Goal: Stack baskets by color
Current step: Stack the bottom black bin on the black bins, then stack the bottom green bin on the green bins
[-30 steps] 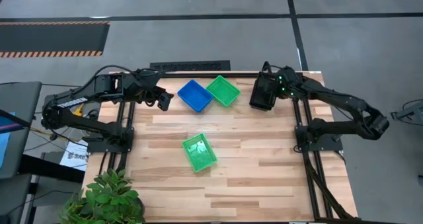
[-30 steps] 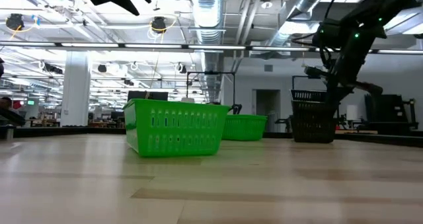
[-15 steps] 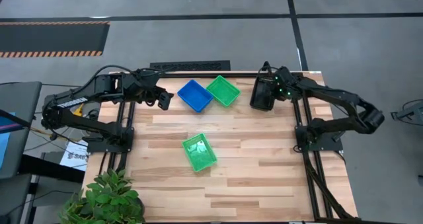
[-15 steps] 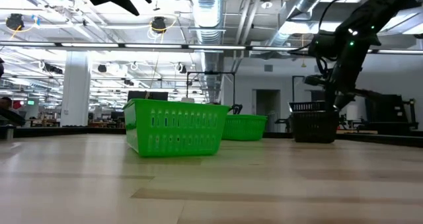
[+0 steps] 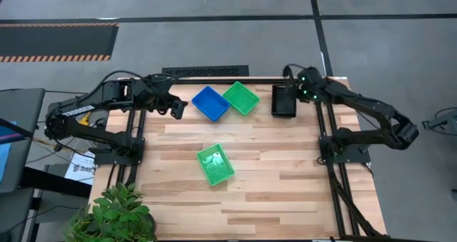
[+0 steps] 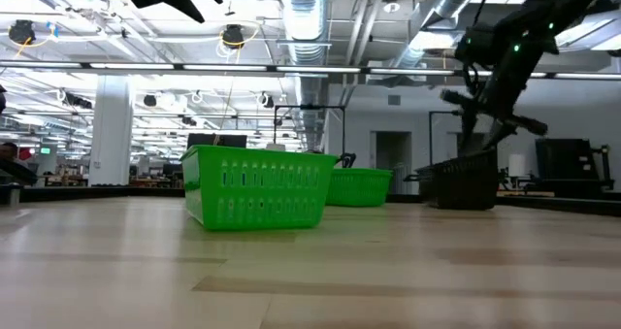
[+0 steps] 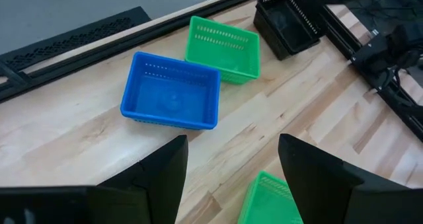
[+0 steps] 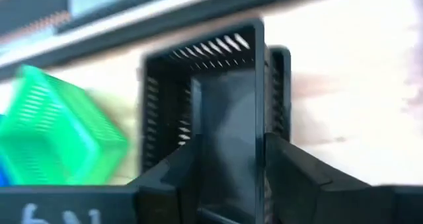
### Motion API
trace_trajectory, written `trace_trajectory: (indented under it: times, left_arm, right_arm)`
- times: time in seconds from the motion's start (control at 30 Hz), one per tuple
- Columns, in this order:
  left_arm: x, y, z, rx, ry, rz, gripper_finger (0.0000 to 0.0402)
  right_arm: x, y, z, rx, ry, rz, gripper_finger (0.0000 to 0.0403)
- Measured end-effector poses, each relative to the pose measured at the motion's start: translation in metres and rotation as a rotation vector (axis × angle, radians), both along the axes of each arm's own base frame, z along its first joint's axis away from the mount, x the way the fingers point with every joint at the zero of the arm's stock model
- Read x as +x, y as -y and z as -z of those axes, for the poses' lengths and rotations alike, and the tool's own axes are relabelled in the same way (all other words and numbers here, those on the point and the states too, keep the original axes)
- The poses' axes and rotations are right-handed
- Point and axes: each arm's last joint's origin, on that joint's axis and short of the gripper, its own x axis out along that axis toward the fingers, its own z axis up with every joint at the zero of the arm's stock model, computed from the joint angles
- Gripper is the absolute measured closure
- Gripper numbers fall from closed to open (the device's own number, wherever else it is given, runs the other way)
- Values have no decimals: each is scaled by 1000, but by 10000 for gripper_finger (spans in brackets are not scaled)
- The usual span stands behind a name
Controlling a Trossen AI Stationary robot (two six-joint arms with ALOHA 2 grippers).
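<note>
1. Black baskets [image 5: 284, 101] sitting nested at the table's [image 5: 271, 185] far edge, directly under the right gripper [image 8: 228, 164]; its fingers are standing spread, straddling one wall, gripping nothing.
2. Blue basket [image 7: 170, 97] and green basket [image 7: 223, 47] touching corners, lying ahead of the left gripper [image 7: 231, 178], which is hanging spread and empty.
3. A second green basket [image 5: 215, 163] sitting alone mid-table, nearer the left gripper.
4. Judging: light, stiff mesh plastic, likely slippery; pinching a rim wall should be holding best.
</note>
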Motion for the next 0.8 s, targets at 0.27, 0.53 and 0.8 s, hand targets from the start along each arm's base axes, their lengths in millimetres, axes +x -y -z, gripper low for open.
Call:
trace_trajectory:
  times: [0.27, 0.53, 0.8]
  left_arm:
    - [0, 0, 0, -6, 3, -7, 177]
    - [0, 0, 0, -16, 9, -17, 177]
    - [0, 1, 0, -51, 18, -2, 177]
  right_arm:
    - [0, -9, -39, -120, 69, -55, 198]
    - [4, -23, -37, -114, -56, -140, 203]
    - [30, -50, -33, -72, -25, -344, 205]
